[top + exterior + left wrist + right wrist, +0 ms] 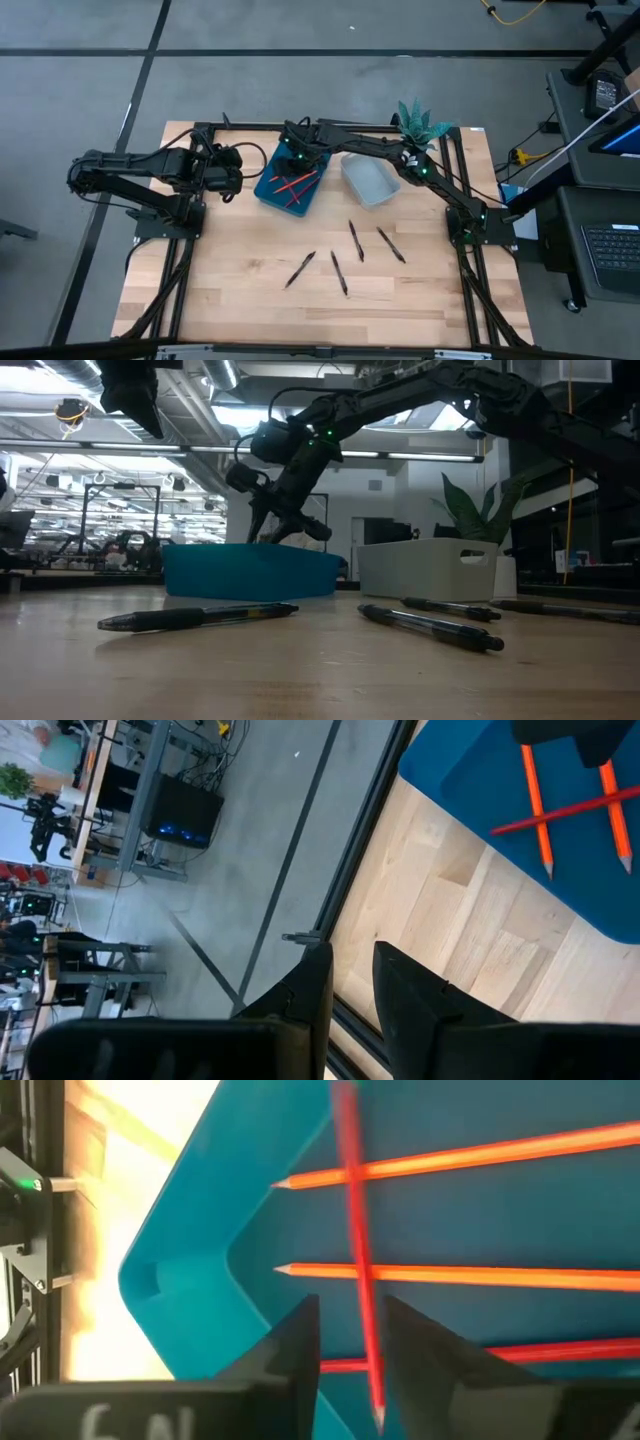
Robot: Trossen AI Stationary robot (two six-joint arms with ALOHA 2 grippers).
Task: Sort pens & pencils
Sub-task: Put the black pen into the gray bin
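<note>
Open-plan lab: exposed ceiling ducts (pixel 200 380), equipment-laden workbenches (pixel 110 780), monitors.

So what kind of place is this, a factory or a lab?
Most likely a robotics lab or workshop. Two robot arms work at a wooden table, a desk with a laptop stands beside it, and the low view shows an open hall with exposed ceiling ducts.

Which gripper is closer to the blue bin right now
Right. The right gripper hangs directly over the blue bin; the left gripper waits beside its outer edge.
</note>
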